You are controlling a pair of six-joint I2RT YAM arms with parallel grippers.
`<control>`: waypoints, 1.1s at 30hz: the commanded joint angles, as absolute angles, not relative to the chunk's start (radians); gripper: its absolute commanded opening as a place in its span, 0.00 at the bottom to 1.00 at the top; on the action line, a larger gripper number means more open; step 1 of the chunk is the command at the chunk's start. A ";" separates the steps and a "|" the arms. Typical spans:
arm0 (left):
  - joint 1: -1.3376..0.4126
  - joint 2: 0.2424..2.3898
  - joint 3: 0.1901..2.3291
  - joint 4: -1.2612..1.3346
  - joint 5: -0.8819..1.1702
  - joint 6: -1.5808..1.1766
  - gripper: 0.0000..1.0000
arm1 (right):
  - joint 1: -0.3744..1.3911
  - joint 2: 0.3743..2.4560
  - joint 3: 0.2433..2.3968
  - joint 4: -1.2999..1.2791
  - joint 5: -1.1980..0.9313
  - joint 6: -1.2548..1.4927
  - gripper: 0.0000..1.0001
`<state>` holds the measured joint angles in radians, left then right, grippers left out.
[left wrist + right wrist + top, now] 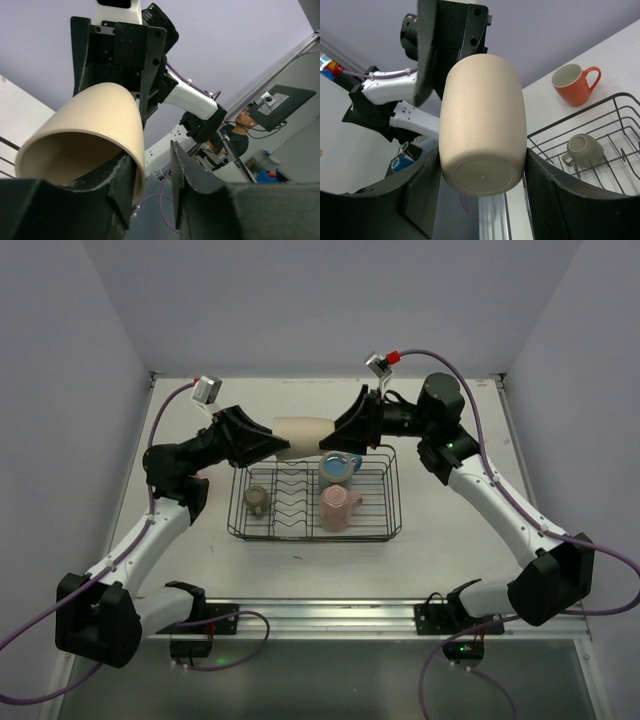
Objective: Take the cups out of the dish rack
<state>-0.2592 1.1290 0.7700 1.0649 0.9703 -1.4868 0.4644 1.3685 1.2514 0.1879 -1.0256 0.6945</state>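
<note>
The beige mug point(303, 433) hangs on its side in the air over the back edge of the black dish rack point(392, 532), between both grippers. My right gripper point(481, 170) is shut on its base end, a finger on each side. My left gripper point(150, 160) is open at the mug's mouth point(90, 120): one finger is inside against the wall, the other outside with a gap. In the rack sit the light blue mug point(340, 469), the pink mug point(336, 506) and the olive-grey mug point(257, 500). The orange mug point(572, 85) stands on the table beside the rack.
The rack's upright dividers point(292, 495) run down its middle. White table surface lies in front of the rack and to its right. Both arm bases are at the near edge. Walls close in the back and sides.
</note>
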 commanded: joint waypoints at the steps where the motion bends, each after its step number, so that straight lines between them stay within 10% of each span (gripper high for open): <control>1: -0.273 1.132 0.773 1.040 0.954 -1.491 0.33 | 0.463 1.350 1.269 0.261 -1.037 0.687 0.00; 5: -0.275 1.140 0.805 0.907 0.968 -1.439 0.00 | 0.463 1.354 1.302 0.210 -1.035 0.678 0.12; 8: -0.265 1.131 0.872 0.675 0.979 -1.288 0.00 | 0.465 1.348 1.354 0.067 -0.958 0.625 0.67; 11: -0.226 1.120 0.948 0.501 0.973 -1.152 0.00 | 0.462 1.325 1.396 -0.094 -0.872 0.552 0.99; 22: 0.000 1.298 1.434 -0.475 0.550 -0.534 0.00 | 0.462 1.287 1.467 -0.589 -0.324 0.356 0.99; 33: 0.000 1.511 1.574 -0.626 0.261 -0.399 0.00 | 0.463 1.262 1.378 -0.653 -0.227 0.308 0.99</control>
<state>-0.0013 1.4868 1.5230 -0.5343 0.3550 -0.4755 0.4618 1.2800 1.3811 -0.6209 -0.2947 0.3420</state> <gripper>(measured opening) 0.051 0.987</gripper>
